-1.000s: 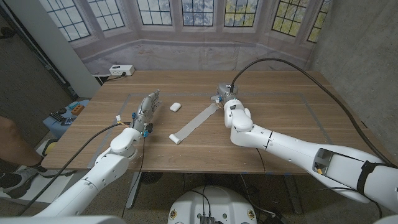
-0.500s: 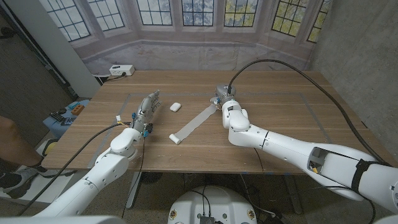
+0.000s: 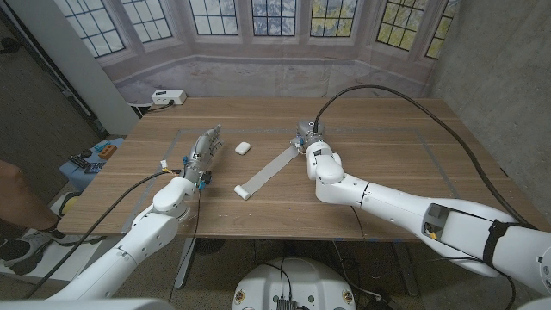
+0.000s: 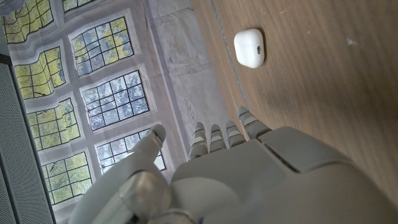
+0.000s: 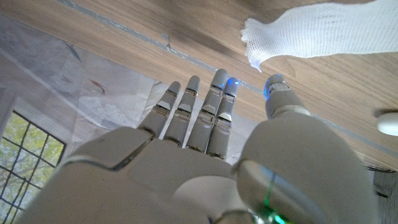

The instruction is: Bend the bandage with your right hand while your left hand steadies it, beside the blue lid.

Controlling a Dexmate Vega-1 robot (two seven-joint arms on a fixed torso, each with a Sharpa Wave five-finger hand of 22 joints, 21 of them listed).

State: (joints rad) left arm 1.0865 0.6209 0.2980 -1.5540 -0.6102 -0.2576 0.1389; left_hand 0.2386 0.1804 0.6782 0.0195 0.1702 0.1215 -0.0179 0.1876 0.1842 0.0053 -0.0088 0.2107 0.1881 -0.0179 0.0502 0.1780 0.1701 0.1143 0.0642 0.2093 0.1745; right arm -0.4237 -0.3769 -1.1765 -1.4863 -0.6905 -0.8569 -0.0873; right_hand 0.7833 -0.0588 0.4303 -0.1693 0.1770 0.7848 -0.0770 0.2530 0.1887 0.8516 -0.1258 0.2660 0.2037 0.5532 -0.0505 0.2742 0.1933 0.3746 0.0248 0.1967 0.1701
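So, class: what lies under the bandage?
The bandage lies stretched out on the wooden table; bare wood shows all round it. Its far end sits by the right hand. Anything directly beneath the cloth is covered.

One bandage (image 3: pixel 269 169) is lying on the tabletop (image 3: pixel 387 155). One small white case (image 3: pixel 243 148) is sitting there too. Two robot hands are showing: the left hand (image 3: pixel 203 148) and the right hand (image 3: pixel 307 134).
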